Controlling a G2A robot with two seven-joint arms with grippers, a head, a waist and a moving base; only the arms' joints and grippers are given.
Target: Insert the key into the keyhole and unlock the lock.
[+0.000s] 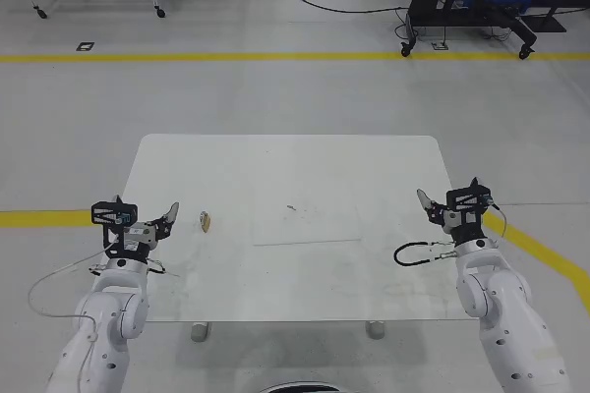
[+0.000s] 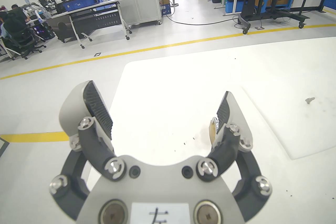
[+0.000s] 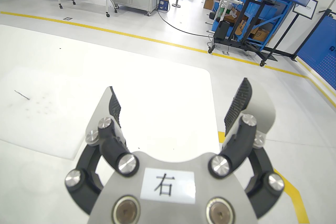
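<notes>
**Near the table's left edge: lock and key, handling notes**

Near the left edge of the table (image 1: 275, 157), the lock (image 1: 206, 221) lies just beside the left gripper (image 2: 158, 92), whose jaws stand wide apart and empty. The key (image 1: 292, 208) lies flat toward the table's middle, well apart from the lock. The right gripper (image 3: 178, 88) sits at the right edge, its jaws likewise apart.

Handling, as I judge it:
- **Key:** It is thin, stiff and light, and it lies flush, so it may skid under a pad. I take it by the bow and leave the blade free.
- **Lock:** It is compact, rigid and heavier. I grip its body across the flat faces with the keyhole exposed.

Appearance: the lock is small and brass-coloured with a silvery part. The key is a small grey sliver. I cannot make out finer detail.
</notes>
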